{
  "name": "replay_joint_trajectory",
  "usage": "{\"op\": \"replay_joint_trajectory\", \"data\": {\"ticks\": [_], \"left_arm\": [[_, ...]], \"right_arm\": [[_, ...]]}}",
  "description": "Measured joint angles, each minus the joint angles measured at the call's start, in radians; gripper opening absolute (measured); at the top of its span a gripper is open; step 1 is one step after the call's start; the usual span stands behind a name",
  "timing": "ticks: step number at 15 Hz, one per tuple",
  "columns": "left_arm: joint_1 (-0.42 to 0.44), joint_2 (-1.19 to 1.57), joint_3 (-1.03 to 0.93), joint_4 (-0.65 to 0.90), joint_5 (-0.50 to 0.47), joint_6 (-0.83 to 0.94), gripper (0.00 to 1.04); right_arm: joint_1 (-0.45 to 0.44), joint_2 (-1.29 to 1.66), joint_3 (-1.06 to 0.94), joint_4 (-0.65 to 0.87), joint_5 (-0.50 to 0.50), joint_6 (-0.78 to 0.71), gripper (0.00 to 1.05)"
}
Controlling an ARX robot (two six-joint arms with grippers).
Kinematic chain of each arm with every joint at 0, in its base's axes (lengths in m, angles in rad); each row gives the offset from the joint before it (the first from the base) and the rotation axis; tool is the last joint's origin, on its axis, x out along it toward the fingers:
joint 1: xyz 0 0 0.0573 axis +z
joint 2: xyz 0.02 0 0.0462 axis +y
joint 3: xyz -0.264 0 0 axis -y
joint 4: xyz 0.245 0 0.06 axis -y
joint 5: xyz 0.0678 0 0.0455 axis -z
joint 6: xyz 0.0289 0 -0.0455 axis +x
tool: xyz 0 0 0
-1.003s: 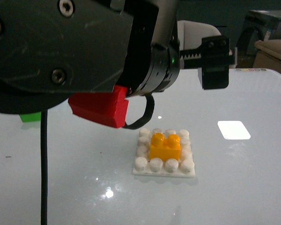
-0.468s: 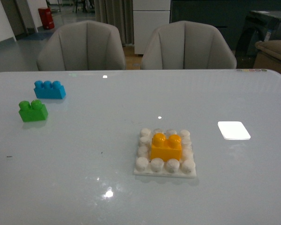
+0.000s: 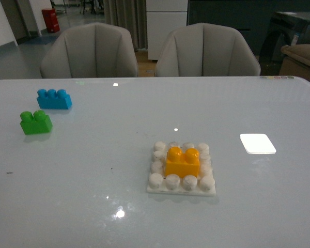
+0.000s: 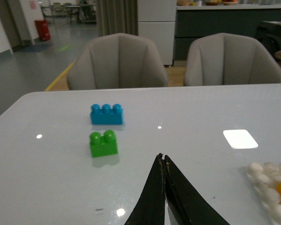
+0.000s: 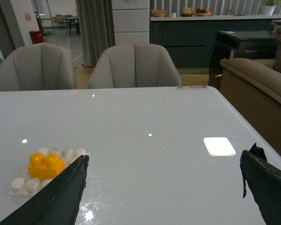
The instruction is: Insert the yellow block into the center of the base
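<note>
The green brick [image 3: 35, 122] sat near the desk's [image 3: 93, 206] left edge, a small glossy plastic piece with two round studs. Just behind it, toward the far left corner, lay the blue brick [image 3: 54, 98], longer, with three studs in a row. The desk top was smooth, pale and shiny, with small light spots reflected on it.

Around the middle of the desk, nearer the front edge than the back, lay the base [image 3: 181, 182], a flat square white plate ringed with rounded white studs. The yellow block [image 3: 182, 161] stood upright on the base's center, seated among the studs, with white studs showing on all four sides. It was a compact yellow-orange brick of glossy plastic, with flat sides and two domed studs side by side on top.

Toward the right edge, well apart from the base, a white rectangle [image 3: 258, 143] of reflected light with rounded corners showed on the surface.

Neither arm appeared in the front view. In the left wrist view the left gripper [image 4: 164, 161] had its dark tapered fingers pressed together at the tips, holding nothing. In the right wrist view the right gripper [image 5: 164, 166] had its dark fingers spread wide apart, empty, over bare desk beside the base.
</note>
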Motion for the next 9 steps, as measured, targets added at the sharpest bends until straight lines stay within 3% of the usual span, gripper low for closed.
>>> {"op": "replay_joint_trajectory", "data": {"ticks": [4,9], "left_arm": [[0.006,-0.138,-0.093,-0.025,0.006,0.0,0.02],[0.006,-0.398,-0.129,-0.259,0.006,0.0,0.02]], "right_arm": [[0.0,0.0,0.0,0.0,0.0,0.0,0.98],[0.0,0.0,0.0,0.0,0.0,0.0,0.98]]}}
